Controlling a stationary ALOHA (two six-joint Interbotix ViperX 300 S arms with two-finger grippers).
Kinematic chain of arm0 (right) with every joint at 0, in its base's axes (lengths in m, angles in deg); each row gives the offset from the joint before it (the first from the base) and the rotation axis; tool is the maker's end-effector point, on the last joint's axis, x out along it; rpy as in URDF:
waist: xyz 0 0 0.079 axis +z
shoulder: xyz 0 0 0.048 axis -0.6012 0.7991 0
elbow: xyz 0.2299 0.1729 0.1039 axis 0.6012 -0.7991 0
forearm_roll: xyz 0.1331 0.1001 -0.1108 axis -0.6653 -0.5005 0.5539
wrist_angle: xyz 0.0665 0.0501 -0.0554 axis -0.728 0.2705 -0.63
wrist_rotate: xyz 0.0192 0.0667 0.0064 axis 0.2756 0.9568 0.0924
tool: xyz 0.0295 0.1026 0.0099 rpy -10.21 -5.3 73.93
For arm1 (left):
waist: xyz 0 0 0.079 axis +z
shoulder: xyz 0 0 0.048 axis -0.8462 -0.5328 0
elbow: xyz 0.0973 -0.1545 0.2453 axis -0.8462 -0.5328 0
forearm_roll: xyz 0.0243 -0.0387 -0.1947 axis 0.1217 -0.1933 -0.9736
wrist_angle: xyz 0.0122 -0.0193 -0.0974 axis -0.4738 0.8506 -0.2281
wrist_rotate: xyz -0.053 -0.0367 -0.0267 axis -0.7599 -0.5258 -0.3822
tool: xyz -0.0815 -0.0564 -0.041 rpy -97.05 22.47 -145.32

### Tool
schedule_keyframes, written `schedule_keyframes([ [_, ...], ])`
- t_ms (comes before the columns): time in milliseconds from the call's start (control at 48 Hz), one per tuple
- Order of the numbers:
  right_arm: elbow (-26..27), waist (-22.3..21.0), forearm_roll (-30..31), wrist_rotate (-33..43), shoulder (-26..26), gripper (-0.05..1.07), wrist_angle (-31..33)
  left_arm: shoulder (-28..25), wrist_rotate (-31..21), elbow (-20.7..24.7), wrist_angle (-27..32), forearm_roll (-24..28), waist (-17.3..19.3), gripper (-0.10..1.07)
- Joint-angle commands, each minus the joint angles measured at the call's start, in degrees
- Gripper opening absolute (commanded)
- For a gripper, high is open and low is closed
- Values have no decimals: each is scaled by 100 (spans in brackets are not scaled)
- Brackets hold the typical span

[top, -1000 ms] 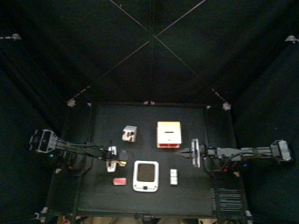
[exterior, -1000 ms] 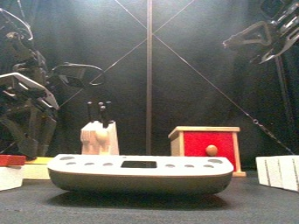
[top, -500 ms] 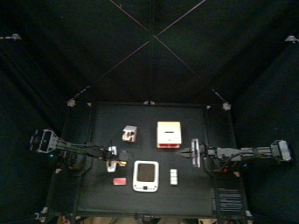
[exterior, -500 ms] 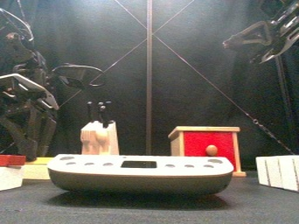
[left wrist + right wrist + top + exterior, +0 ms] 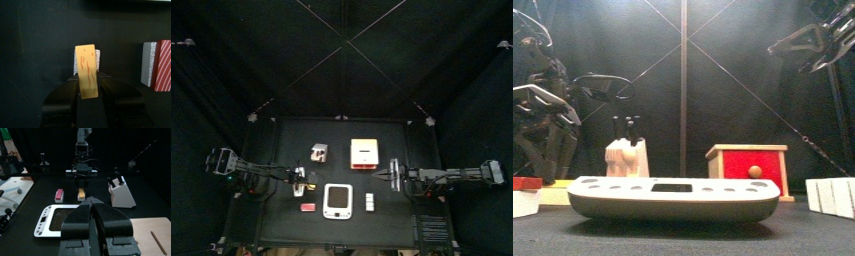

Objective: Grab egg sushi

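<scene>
Left fingers straddle the egg sushi, just beside the white device on the bench, not clearly clamped; a shallow pinch could squirt it loose; right fingers clenched, parked.

From above, the small black table sits mid-frame. The left gripper hovers at nine o'clock over a tiny yellow egg sushi. The white device lies at six o'clock, the red block beside it, and the right gripper reaches in at three.
</scene>
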Motion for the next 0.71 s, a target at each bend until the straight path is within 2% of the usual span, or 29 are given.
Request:
schedule_keyframes([
  [0, 53, -9, 0, 0, 26, 1, -53, 18, 9, 132, 70, 9, -18, 52],
  [438, 53, -9, 0, 0, 26, 1, -53, 369, 9, 334, 264, 44, -26, 49],
  [688, 44, -9, 18, 0, 26, 1, -44, 378, 0, 448, 255, 26, -62, 49],
])
